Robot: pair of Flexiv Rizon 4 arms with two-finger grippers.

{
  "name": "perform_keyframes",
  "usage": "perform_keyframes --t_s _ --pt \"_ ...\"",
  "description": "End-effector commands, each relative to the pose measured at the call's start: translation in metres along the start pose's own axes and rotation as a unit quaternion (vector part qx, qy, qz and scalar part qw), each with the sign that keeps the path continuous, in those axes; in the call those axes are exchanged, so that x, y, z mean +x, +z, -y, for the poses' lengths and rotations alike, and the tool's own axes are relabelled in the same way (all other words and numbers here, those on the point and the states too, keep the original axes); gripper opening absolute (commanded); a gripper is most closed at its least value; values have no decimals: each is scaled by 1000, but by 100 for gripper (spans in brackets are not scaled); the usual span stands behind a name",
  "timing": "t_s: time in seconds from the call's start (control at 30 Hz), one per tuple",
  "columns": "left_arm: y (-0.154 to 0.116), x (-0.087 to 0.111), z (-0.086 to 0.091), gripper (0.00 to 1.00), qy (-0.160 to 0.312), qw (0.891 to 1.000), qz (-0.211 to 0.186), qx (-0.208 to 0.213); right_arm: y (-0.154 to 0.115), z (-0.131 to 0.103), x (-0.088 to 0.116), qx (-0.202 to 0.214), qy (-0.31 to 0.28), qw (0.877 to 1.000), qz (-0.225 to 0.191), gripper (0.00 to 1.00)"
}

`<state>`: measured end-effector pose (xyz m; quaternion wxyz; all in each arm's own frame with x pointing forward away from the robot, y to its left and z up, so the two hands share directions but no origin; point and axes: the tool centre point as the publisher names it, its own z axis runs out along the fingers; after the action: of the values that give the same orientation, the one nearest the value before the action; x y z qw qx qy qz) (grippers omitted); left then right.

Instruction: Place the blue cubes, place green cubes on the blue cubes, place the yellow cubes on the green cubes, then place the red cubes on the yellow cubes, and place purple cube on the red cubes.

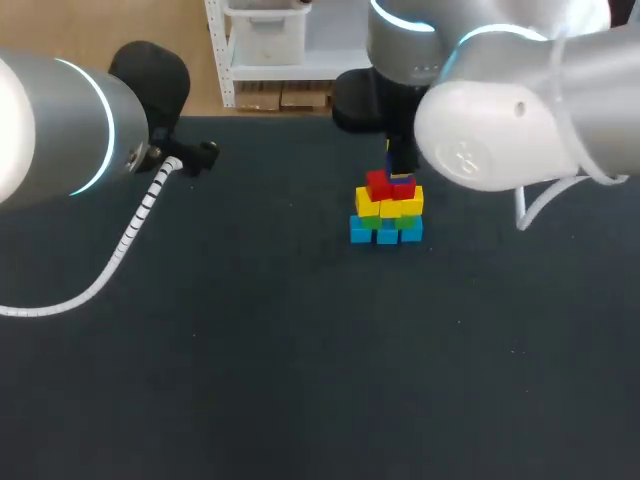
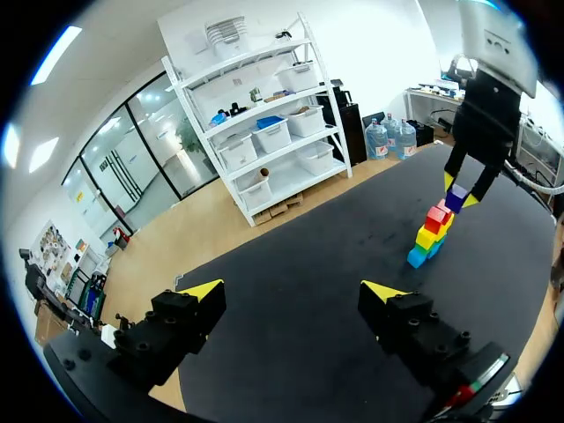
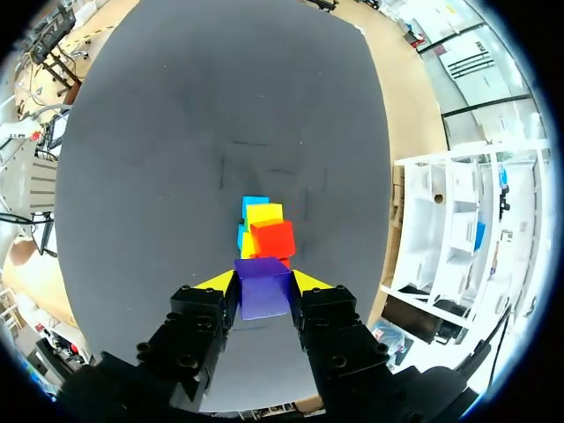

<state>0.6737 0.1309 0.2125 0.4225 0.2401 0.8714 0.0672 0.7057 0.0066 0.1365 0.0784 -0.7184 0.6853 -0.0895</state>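
Observation:
A stepped stack stands on the dark table: blue cubes [image 1: 385, 231] at the base, green cubes [image 1: 388, 222] on them, yellow cubes [image 1: 390, 206] above, red cubes [image 1: 390, 186] on top. My right gripper [image 3: 263, 280] is shut on the purple cube [image 3: 263, 286], held just above the red cubes [image 3: 274, 238]. In the left wrist view the purple cube [image 2: 456, 196] shows between the right arm's fingers over the stack [image 2: 431, 233]. My left gripper [image 2: 295, 291] is open with nothing in it, far from the stack at the table's left.
The dark table [image 1: 300, 360] carries nothing else besides the stack. A white coiled cable [image 1: 130, 235] trails from my left arm over the table's left part.

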Motion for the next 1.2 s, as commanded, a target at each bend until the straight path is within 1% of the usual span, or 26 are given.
perform_keyframes --t_s 0.03,0.67,0.73,0.87,1.0,1.13,1.2 --pt "1 -1 -1 100 1 1000 -1 3 8 7 -3 4 -1 1000 -15 0" --pt "1 -1 -1 100 1 1000 -1 3 16 15 -8 -5 -2 1000 -16 0" --pt "1 -1 -1 100 1 1000 -1 3 17 15 -8 -6 -3 1000 -17 3" --pt "1 -1 -1 100 1 1000 -1 3 19 15 -7 -7 -1 1000 -19 12" --pt "1 -1 -1 100 1 1000 -1 3 20 16 -7 -8 0 1000 -21 17" --pt "1 -1 -1 100 1 1000 -1 3 20 17 -7 -7 1 1000 -21 30" --pt "1 -1 -1 100 1 1000 -1 3 20 17 -7 -7 1 1000 -21 32"
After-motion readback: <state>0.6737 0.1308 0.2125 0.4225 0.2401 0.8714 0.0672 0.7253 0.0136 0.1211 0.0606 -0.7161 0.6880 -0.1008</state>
